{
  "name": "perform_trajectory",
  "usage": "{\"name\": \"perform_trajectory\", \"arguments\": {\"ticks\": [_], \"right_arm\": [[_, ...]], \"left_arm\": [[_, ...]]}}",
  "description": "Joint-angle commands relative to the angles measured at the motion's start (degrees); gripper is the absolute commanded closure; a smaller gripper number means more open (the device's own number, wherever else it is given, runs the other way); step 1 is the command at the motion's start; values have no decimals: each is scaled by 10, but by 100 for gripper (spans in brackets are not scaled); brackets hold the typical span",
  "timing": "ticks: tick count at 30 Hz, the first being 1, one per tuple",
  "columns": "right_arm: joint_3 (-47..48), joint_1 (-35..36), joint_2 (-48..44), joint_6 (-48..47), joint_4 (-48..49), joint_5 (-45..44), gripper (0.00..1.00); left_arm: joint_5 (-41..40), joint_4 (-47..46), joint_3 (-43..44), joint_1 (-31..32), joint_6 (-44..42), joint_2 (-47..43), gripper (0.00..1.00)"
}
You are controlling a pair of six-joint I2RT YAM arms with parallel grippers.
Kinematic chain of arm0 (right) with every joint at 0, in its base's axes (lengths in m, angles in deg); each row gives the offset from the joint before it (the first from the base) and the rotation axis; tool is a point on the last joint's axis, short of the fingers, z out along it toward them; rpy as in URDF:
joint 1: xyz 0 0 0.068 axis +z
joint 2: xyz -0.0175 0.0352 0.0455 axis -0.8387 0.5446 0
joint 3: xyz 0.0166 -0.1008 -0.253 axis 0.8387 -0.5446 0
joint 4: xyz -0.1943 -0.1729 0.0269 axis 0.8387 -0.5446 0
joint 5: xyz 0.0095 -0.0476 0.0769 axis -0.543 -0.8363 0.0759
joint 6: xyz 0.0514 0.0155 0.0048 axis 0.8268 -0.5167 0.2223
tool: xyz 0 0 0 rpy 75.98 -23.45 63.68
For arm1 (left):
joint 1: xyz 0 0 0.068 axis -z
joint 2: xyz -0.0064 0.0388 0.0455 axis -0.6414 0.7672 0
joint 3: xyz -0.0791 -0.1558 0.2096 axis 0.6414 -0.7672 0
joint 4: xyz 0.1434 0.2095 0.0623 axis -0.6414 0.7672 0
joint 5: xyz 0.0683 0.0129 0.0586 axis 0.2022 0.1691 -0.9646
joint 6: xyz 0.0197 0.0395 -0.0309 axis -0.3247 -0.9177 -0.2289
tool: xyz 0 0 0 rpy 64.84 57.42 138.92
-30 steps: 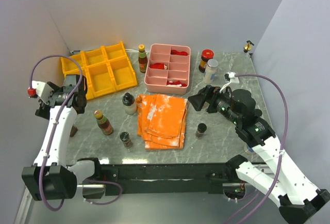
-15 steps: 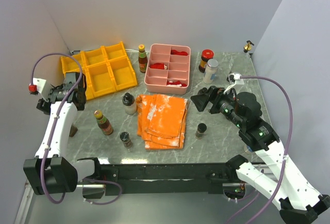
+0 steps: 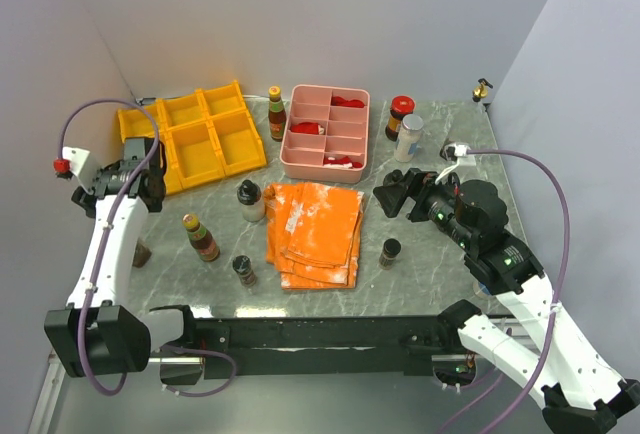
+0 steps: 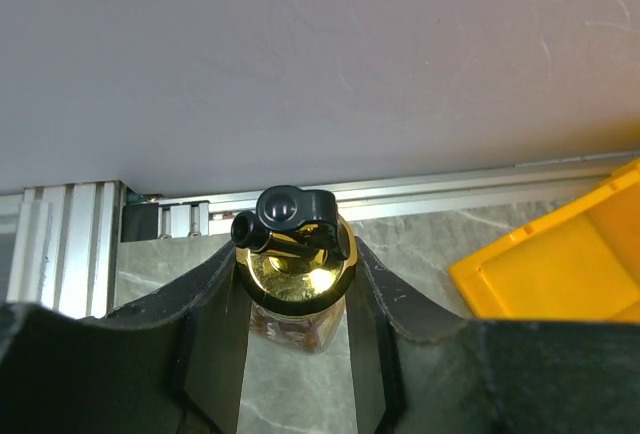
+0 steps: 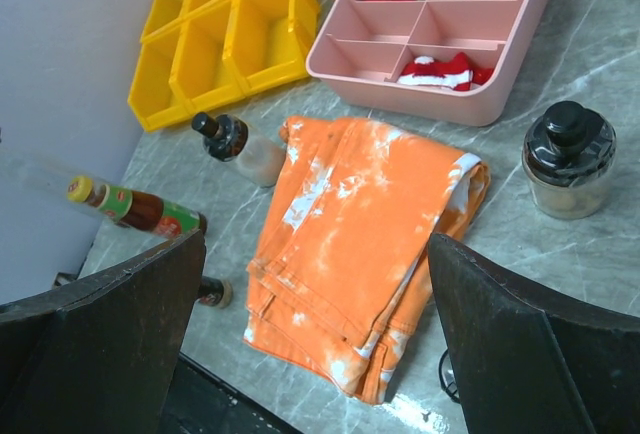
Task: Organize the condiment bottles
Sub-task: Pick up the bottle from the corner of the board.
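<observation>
The left tool (image 4: 295,247) is clenched on a small glass jar (image 4: 294,292) at the left edge of the table (image 4: 430,229), on the near side of the yellow bin (image 4: 560,254). Its 2 fingers press the jar from either side at the gold collar (image 4: 300,272), just under the black flip cap (image 4: 287,216). The body below shows brown contents. Whether the jar stands on the table or hangs just clear of it cannot be told from these views.

The right tool (image 5: 315,242) is released, jaws wide, hovering to the right of the orange cloth (image 5: 350,254) near the middle of the table and grasping nothing. A black-capped jar (image 5: 568,159) stands just beside the cloth's right edge. A yellow-capped bottle (image 3: 200,237) stands toward the near-left part of the table.

The held jar is probably light and stiff, so its weight should not be the difficulty. The glass and the polished metal collar look slick, though, and the round section gives flat fingers only 2 narrow lines of contact. It may twist or slide down if swung quickly. A hold this high leaves the heavier body hanging below, so a slow, level carry seems wise. The flip cap is the wrong place to squeeze, since it could pop open. Being glass, the jar needs a gentle landing.
</observation>
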Motion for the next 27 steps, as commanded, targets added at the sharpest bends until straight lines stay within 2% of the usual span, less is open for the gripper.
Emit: {"name": "perform_trajectory", "arguments": {"ticks": [1,7,13,17,22,27], "right_arm": [[19,-1,-7,-9,6,-8,0],[14,-1,-7,1,16,-1,0],[8,-1,-3,5,24,6,0],[2,-1,-7,2,41,29,0],[-24,-1,-13,7,80,51,0],[-39,0,-3,-1,115,62,0]], "left_arm": [[4,-9,66,-1,-87,-15,99],[39,-70,107,2,-223,-50,99],[207,-213,97,4,-367,-111,99],[289,-276,104,4,-417,-123,99],[377,-336,133,4,-465,-88,99],[397,-419,135,4,-494,-50,99]]}}
